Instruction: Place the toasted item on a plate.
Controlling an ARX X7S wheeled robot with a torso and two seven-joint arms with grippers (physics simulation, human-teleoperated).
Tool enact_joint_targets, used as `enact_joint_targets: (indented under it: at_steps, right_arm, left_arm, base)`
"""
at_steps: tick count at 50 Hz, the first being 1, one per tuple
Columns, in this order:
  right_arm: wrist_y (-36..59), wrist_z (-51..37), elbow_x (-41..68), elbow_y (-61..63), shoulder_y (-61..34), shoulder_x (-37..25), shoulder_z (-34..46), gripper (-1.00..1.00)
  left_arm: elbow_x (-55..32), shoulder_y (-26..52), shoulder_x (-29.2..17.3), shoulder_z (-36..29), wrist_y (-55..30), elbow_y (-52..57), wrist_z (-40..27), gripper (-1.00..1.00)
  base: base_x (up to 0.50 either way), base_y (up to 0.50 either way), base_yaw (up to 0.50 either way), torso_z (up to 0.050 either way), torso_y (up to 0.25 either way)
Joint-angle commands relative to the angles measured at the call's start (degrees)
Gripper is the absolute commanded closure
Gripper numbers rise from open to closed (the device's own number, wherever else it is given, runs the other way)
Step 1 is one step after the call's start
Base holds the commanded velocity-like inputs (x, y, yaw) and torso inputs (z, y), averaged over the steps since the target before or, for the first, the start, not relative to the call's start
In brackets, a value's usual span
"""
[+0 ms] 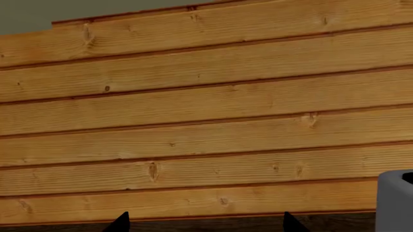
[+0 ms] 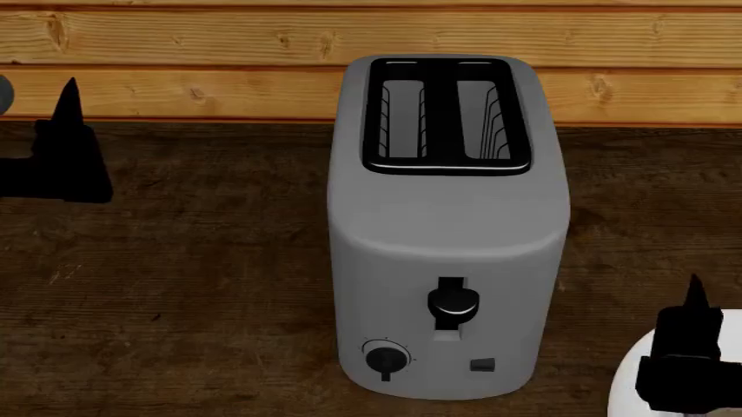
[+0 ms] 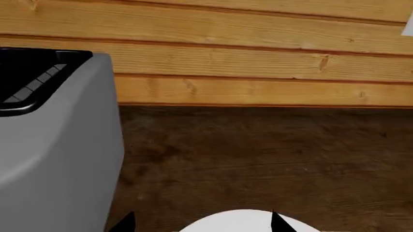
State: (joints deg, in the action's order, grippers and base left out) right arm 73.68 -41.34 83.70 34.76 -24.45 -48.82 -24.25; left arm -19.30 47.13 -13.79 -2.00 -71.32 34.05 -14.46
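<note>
Pine-plank walling [image 2: 174, 39] backs a dark wooden counter [image 2: 174, 287] that carries one grey toaster [image 2: 447, 252] with two slots, both showing only wire racks; no toast shows in any view. One white plate [image 2: 632, 387] sits at the counter's near right corner, partly under the right gripper [image 2: 693, 347]. Across the counter, the left gripper [image 2: 68, 139] hangs near the back edge. Both grippers' jaws stand apart, holding nothing.

No legible text or labels.
</note>
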Motion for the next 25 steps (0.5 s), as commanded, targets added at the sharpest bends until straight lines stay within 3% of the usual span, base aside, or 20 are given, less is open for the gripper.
enact_joint_targets:
  at_steps: [1,25]
  right_arm:
    - [1.41,-5.81,6.43,1.33,-5.44,-4.55,0.50,-1.00]
    - [-0.59,-13.41,15.77,1.16,-13.52,-10.01,4.59,-1.00]
  left_arm:
    - [-0.32,0.20,0.04,-0.24,-0.09,0.06,-0.27,-1.00]
    - [-0.97,0.50,-0.05,0.00,-1.44,1.48,-0.82,-1.00]
  base:
    - [0.00,0.00,0.00,0.000,0.000]
    - [0.00,0.00,0.00,0.000,0.000]
